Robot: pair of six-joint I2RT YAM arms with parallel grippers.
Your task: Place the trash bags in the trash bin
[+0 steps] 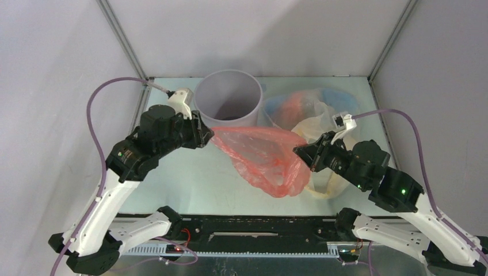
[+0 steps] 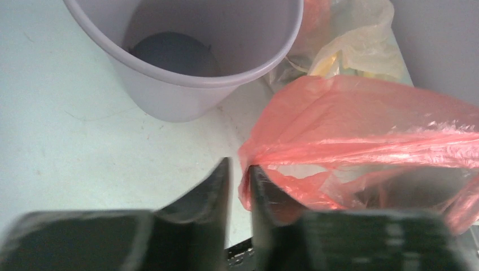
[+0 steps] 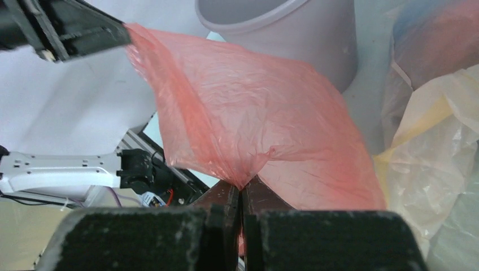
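A red bag [image 1: 262,158] is pinched in the closed right tool [image 3: 242,187] and stretched across to the left tool [image 2: 240,169], whose jaws are seen slightly parted; the bin [image 1: 248,114] is found just beyond them.

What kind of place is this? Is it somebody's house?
Probably not a house, more likely a robot test booth. Plain grey wall panels close in a pale table, two black-and-white robot arms are bolted at its near edge, with a round light-grey plastic bin and crinkly coloured plastic bags to handle.
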